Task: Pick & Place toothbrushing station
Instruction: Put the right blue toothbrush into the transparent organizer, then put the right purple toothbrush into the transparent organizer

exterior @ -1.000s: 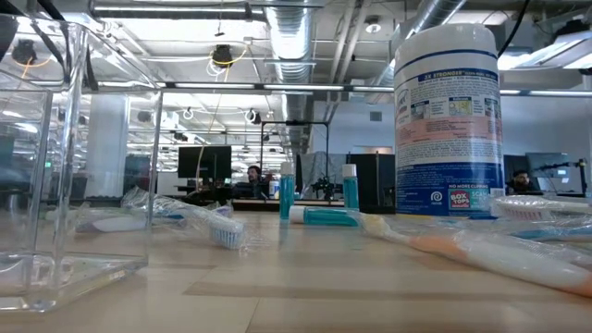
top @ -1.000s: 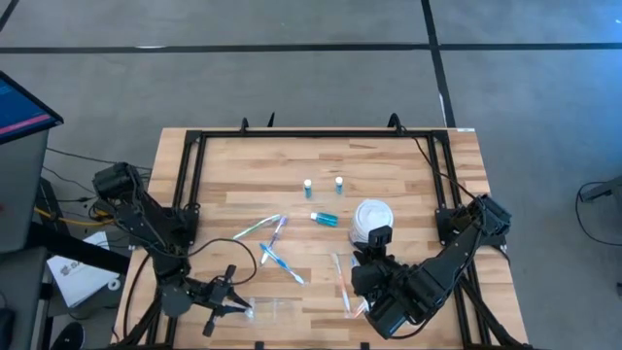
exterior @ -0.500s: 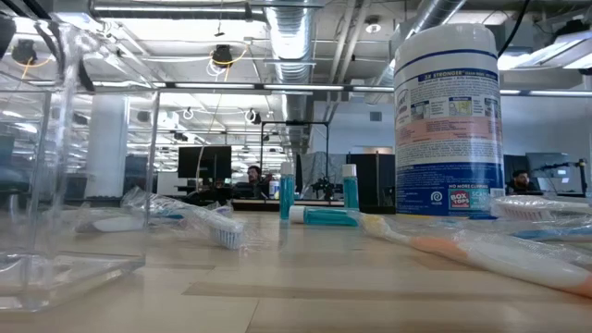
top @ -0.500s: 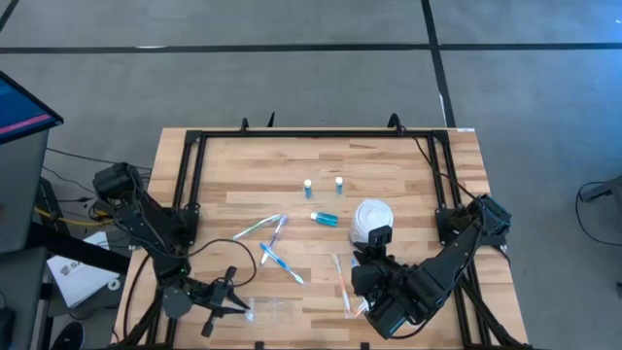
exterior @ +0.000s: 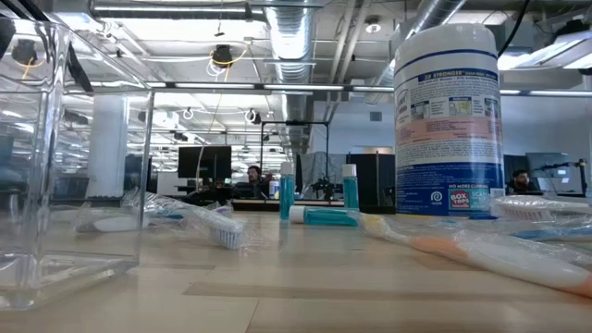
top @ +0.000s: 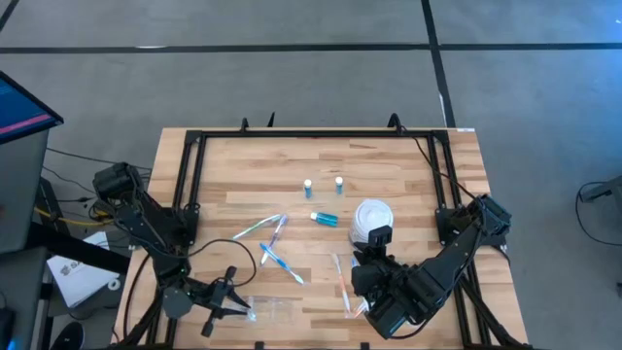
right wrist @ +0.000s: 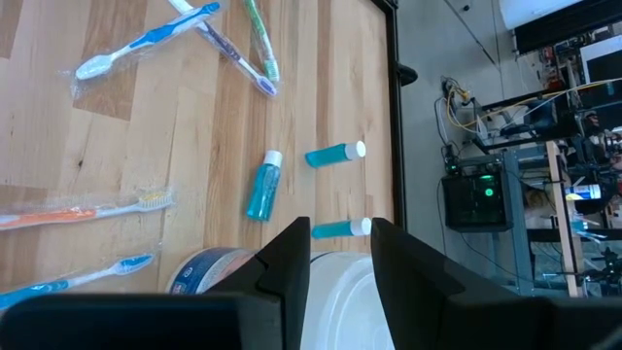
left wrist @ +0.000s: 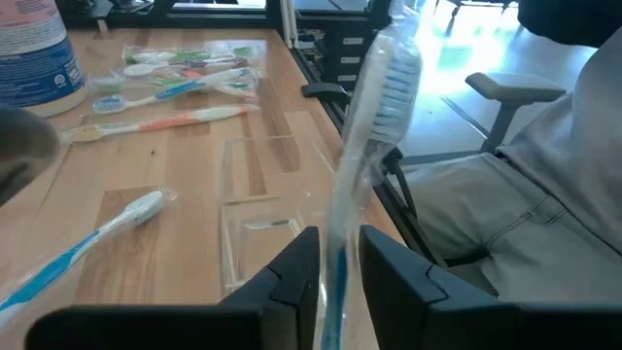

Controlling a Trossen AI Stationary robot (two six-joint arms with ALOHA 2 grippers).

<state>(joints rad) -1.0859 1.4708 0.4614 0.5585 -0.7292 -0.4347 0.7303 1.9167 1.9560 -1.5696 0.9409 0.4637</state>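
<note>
Down at the near left of the slatted wooden table (top: 389, 170), the left gripper (left wrist: 338, 255) has loosened around a slim toothbrush in crinkly clear wrap (left wrist: 364, 165), its dark fingers (left wrist: 292, 267) parted around the handle and the white bristled head standing upright. It stands with its handle in a clear, hard-walled rectangular box (exterior: 55, 166), whose flat transparent panels catch the light in the low view.

Across the boards lie more thin, pale toothbrushes: a crossed cluster with blue and green accents (top: 272, 243) near the middle, and an orange-handled toothbrush (right wrist: 83, 212) beside a blue one nearer the right arm. Three small blue bottles with white caps sit past them, two upright bottles (top: 323, 184) and one lying bottle (top: 324, 219).

A smooth white cylindrical canister with a printed label (exterior: 449, 120) stands by the right gripper (right wrist: 340, 255), which is held well above the table at the near right with its fingers parted and nothing between them.
</note>
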